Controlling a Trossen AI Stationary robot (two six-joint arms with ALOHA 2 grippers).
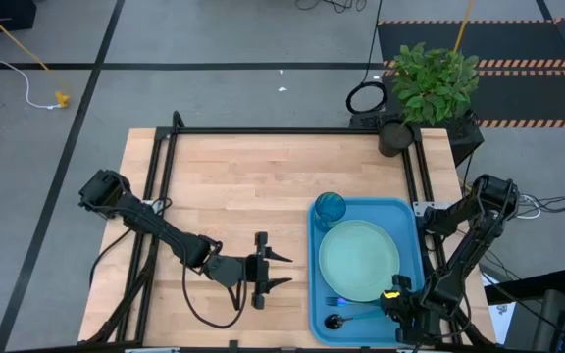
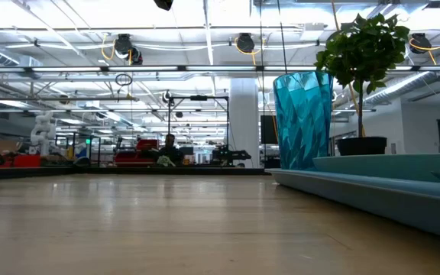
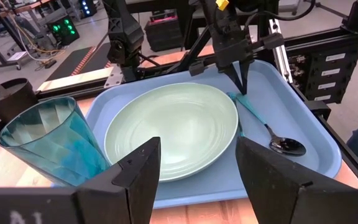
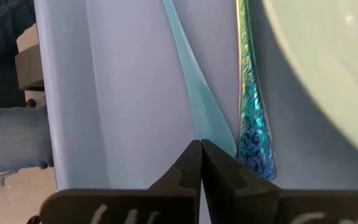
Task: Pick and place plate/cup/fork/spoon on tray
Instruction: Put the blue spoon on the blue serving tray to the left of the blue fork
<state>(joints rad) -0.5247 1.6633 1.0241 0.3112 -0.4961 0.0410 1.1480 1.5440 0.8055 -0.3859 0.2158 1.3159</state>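
We see the blue tray (image 1: 416,257) on the right side of the wooden table (image 1: 253,186), holding the mint-green plate (image 1: 359,260) at its middle, the teal cup (image 1: 330,208) upright in its far left corner, and the fork (image 1: 336,300) and spoon (image 1: 353,318) side by side along its near edge. Our right gripper (image 1: 396,299) sits low over the tray's near right corner, its fingers (image 4: 191,165) pressed together at the end of the spoon's light blue handle, though we cannot tell whether they pinch it. Our left gripper (image 1: 281,271) waits just left of the tray over bare wood, fingers (image 3: 143,169) half open and holding nothing.
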